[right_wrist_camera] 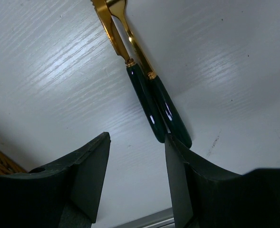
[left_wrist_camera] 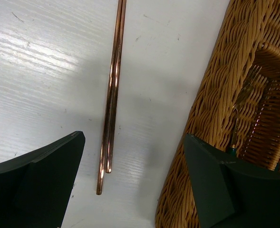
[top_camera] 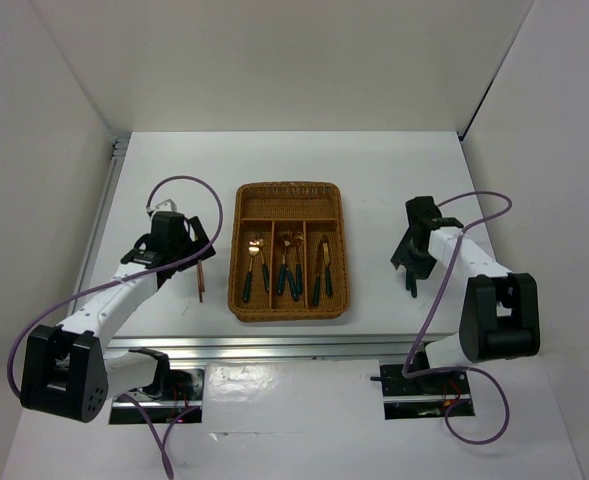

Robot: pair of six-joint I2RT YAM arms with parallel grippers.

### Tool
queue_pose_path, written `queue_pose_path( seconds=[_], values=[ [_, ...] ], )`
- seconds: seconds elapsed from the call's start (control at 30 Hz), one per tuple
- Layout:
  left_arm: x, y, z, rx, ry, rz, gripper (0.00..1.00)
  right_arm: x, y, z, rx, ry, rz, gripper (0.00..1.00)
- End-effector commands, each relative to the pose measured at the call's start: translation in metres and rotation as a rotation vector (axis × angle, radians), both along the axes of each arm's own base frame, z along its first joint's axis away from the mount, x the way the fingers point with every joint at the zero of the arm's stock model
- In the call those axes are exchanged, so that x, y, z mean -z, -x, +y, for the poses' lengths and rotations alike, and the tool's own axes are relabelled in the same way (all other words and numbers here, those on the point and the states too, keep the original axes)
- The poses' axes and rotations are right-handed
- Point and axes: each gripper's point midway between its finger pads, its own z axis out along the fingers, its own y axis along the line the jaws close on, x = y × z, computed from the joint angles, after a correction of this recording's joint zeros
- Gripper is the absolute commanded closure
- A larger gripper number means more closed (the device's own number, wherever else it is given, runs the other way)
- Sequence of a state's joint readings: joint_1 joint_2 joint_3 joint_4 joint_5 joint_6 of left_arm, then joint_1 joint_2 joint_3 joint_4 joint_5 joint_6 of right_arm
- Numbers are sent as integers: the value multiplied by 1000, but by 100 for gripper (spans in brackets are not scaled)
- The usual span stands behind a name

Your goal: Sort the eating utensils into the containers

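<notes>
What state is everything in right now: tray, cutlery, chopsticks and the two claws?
Wicker tray: flat on the table; crosswise slot looks empty.
Cutlery in tray: lying in the three long slots.
Chopsticks: loose pair on the table, left of the tray.
Two green-handled utensils: loose on the table, side by side.
Left gripper: open above the chopsticks' ends, holding nothing.
Right gripper: open by the two handles, holding nothing.
</notes>
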State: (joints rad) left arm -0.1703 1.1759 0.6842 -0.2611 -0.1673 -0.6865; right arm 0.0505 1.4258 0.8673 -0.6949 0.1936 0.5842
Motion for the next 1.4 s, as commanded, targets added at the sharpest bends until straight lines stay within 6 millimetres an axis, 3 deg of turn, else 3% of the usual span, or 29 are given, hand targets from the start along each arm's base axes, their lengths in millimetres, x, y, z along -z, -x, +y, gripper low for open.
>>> queue_pose_path(
  seconds=[0.0, 0.17, 0.53, 0.9, 1.07, 1.27, 1.37],
  values=[
    [-2, -4, 0, -1, 8, -22, 0, 1, -6, -2, 24, 16, -5, 43],
    [2, -2, 2, -8, 0, -14, 0, 14, -4, -1, 32, 7, 30, 43],
    [2, -2, 2, -8, 0, -14, 0, 14, -13, -1, 3, -31, -15, 43],
    [2, -3, 4, -14, -7, -15, 0, 27, -13, 1, 1, -38, 19, 51],
    [2, -3, 7, -23, -7, -15, 0, 23, -14, -1, 4, -30, 3, 51],
    [2, -3, 7, -23, -7, -15, 0, 3, -20, 1, -10, -39, -58, 51],
    [-1, -3, 7, -23, -6, -24, 0, 12, -15, 1, -9, -38, -27, 50]
  ],
)
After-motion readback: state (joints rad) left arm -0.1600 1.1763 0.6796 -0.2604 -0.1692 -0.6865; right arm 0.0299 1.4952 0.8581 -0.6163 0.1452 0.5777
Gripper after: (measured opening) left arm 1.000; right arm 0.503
